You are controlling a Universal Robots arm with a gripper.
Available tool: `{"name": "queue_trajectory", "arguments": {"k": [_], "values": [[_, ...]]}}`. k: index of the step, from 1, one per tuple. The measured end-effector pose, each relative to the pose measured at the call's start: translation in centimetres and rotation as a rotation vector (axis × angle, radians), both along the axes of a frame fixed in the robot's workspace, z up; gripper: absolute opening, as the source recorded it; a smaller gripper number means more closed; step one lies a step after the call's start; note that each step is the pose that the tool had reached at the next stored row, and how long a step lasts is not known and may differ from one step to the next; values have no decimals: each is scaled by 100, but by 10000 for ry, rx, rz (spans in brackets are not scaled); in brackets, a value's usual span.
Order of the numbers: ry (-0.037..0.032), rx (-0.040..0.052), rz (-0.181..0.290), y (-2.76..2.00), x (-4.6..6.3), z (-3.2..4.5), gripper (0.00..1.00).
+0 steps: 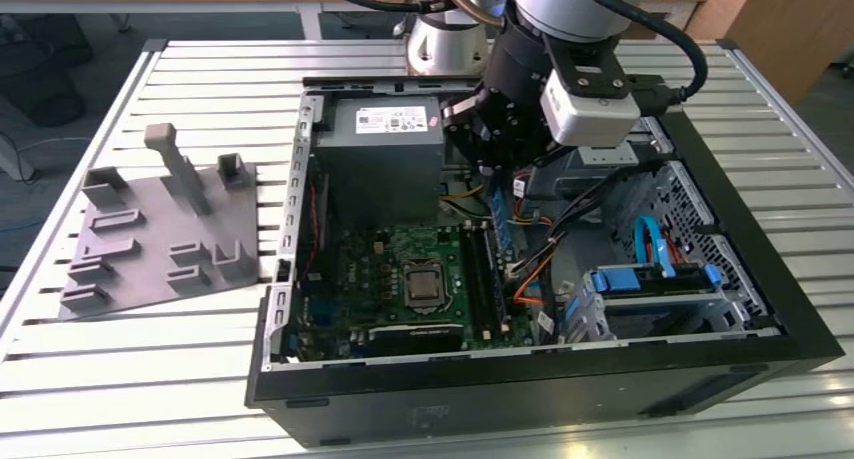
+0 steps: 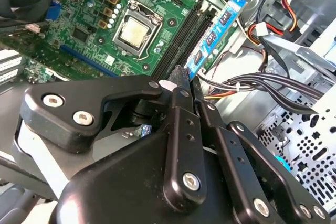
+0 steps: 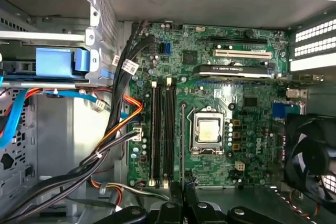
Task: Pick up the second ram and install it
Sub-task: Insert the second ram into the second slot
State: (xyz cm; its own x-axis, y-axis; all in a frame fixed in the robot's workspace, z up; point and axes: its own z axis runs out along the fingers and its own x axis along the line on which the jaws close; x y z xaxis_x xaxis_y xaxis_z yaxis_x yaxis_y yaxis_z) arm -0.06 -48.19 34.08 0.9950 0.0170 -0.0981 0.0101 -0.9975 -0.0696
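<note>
A white table of metal slats (image 1: 120, 379) carries the work. On it lies an open black computer case (image 1: 534, 384) on its side, so that the green motherboard (image 3: 252, 129) faces up to the arm. At the exterior view's left, apart from the case, stands a grey plastic holder with upright slots and posts (image 1: 147, 249). It probably serves to present parts on edge for picking.

The black two-finger gripper (image 2: 185, 73) reaches down into the case. It is clenched on one end of the second ram (image 2: 212, 38), a thin, long blue-green circuit-board stick with small dark chips. The grip at one end leaves the lower edge of the stick free, which seems sensible for a part that goes into a narrow slot.

In the second wrist view the stick is held on edge above the motherboard. It runs nearly parallel to the two long black memory slots (image 3: 157, 129) and just beside them, on the side of the orange and black cables (image 3: 113, 135). This alignment appears deliberate. The stick does not look seated yet: it seems to hover over the board rather than stand in a slot. Whether either slot already holds a module is hard to tell. The silver processor socket (image 3: 209, 129) lies on the other side of the slots, well clear of the gripper.
</note>
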Motion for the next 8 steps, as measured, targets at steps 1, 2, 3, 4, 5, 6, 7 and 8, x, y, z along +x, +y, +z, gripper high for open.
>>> {"name": "queue_trajectory", "arguments": {"k": [1, 2, 3, 4, 5, 6, 7, 8], "values": [[0, 0, 0, 0, 0, -11, 14], [0, 0, 0, 0, 0, -22, 14], [0, 0, 0, 0, 0, -32, 14], [0, 1, 0, 0, 0, -42, 14], [0, 1, 0, 0, 0, -49, 14], [0, 1, 0, 0, 0, -56, 14], [0, 1, 0, 0, 0, -63, 14], [0, 1, 0, 0, 0, -69, 14]]}}
